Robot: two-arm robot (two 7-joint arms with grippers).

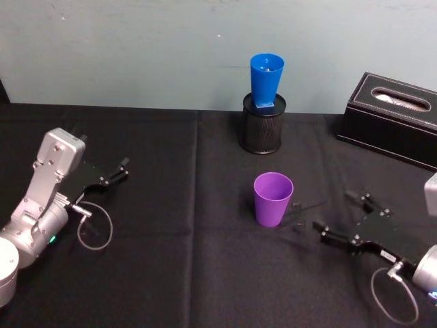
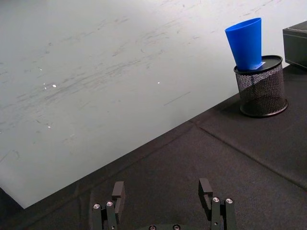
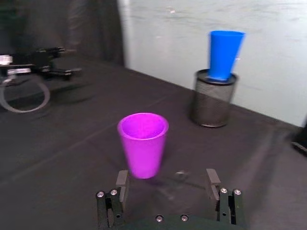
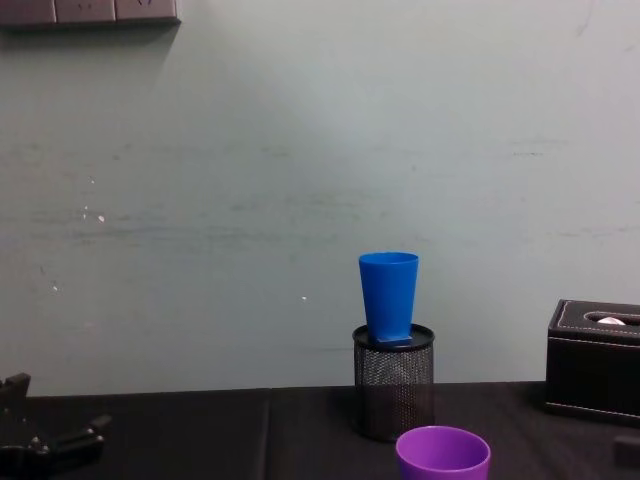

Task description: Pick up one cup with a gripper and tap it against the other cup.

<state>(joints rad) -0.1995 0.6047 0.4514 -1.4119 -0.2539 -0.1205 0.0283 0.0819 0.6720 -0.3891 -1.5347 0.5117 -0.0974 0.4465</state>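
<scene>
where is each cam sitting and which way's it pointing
Head view: high, looking forward and down at the table; both arms show, left gripper and right gripper open.
Chest view: low, looking across at the wall; left gripper at its lower left corner.
Left wrist view: behind its own gripper, facing the blue cup at the top of the mesh pen holder.
Right wrist view: behind its own gripper, facing the purple cup; left gripper farther off.
All four share the blue cup.
</scene>
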